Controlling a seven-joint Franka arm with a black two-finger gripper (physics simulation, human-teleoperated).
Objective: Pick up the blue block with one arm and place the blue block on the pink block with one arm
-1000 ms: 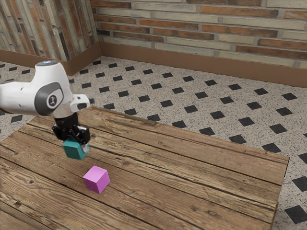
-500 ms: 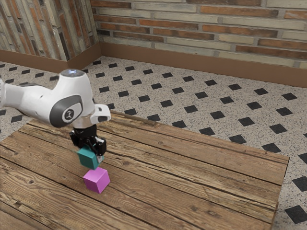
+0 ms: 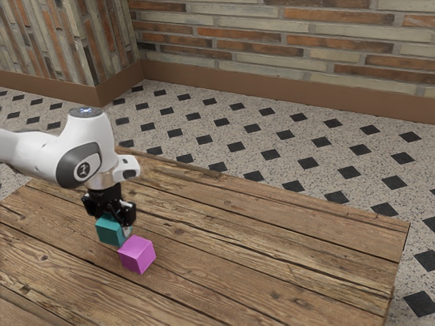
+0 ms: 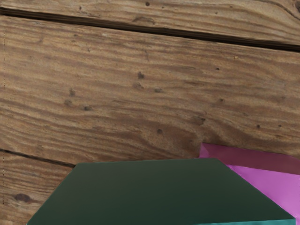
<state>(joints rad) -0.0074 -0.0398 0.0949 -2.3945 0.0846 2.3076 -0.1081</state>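
The blue block point(image 3: 108, 232), teal in colour, is held between the fingers of my gripper point(image 3: 110, 219), which is shut on it. It hangs low over the wooden table point(image 3: 272, 258), just to the exterior view's left of the pink block point(image 3: 136, 255) and at about the same height, not on top of it. Whether the two blocks touch I cannot tell. In the wrist view the blue block point(image 4: 159, 194) looms dark under my hand, with a corner of the pink block point(image 4: 269, 180) beside it.
The plank table ends at its far edge point(image 3: 272, 185) and at the exterior view's right edge point(image 3: 397, 272), with tiled floor beyond. A brick wall point(image 3: 285, 41) stands well behind.
A second ago my gripper carried the blue block toward the pink block and reached a spot above it. Since then it has drawn back to the exterior view's left and sunk lower.
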